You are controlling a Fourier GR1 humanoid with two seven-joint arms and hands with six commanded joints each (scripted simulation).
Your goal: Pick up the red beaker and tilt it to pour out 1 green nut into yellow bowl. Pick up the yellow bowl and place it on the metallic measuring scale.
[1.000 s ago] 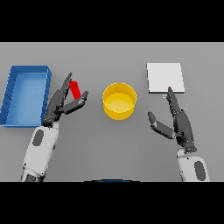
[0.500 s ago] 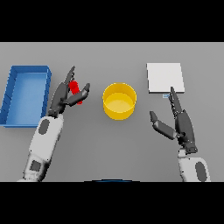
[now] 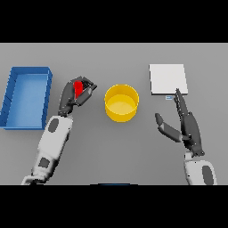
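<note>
Beaker (image 3: 78, 87) gripped in left robot hand (image 3: 73, 95), at 9 o'clock of bowl (image 3: 121, 103); pour, scale (image 3: 168, 79) pending; right robot hand (image 3: 186, 124) wide.

A blue tray (image 3: 10, 95) lies at the far left of my grey table (image 3: 111, 147), a shallow rectangular bin with raised walls and a paler blue floor. I see it set slightly askew, its near end angled outward toward the table's left edge.

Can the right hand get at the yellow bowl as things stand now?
Probably yes: the right hand is open, and only bare table lies between it and the yellow bowl. The left hand, holding the red beaker, stays on the bowl's other side.
</note>
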